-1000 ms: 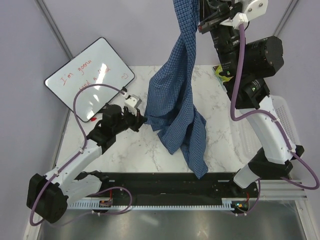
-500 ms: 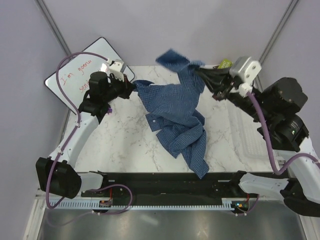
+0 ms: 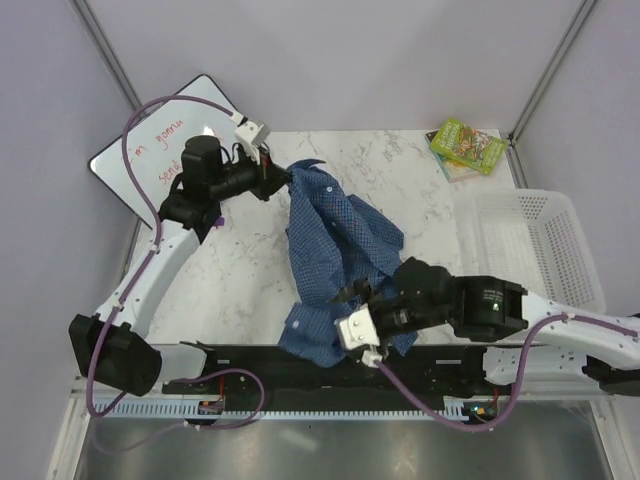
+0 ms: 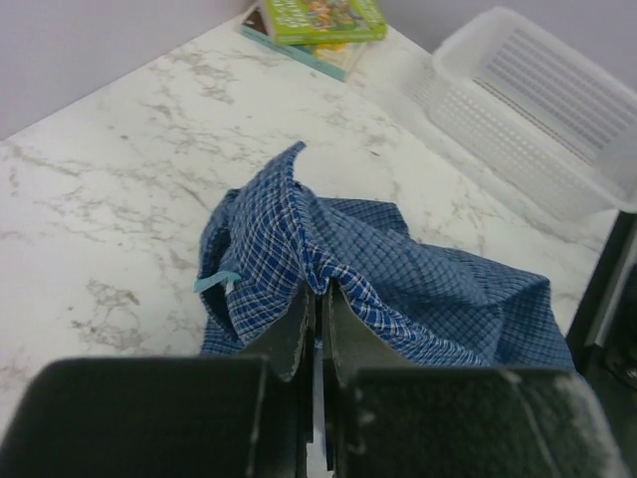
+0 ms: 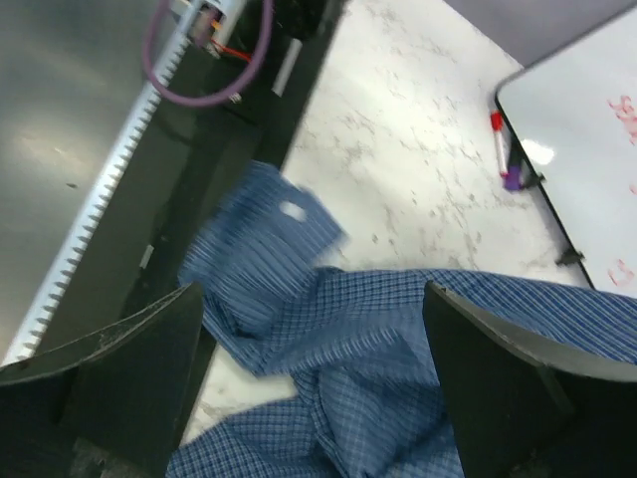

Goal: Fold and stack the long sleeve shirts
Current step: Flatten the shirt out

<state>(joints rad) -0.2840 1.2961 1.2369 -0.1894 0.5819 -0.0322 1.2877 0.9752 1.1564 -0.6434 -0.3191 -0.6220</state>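
One long sleeve shirt point(image 3: 335, 245), blue and finely checked, lies crumpled down the middle of the marble table, its near end hanging over the front rail. My left gripper point(image 3: 283, 178) is shut on a pinched fold at the shirt's far left corner, and the left wrist view shows cloth point(image 4: 398, 269) bunched at the left gripper point(image 4: 318, 291). My right gripper point(image 3: 368, 305) hovers over the shirt's near end. In the right wrist view the right gripper point(image 5: 318, 368) stands open, the fingers point(image 5: 129, 368) wide apart, with the shirt point(image 5: 398, 339) lying below them.
A white mesh basket point(image 3: 530, 250) stands at the right edge. Green books point(image 3: 467, 146) lie at the far right corner. A whiteboard point(image 3: 160, 150) with a marker point(image 5: 503, 149) leans at the far left. The black rail point(image 3: 250, 360) runs along the near edge.
My right gripper let go of the shirt, opened, and swung from high at the far side down to the near edge. The shirt's freed part dropped onto the table. My left gripper kept its grip.
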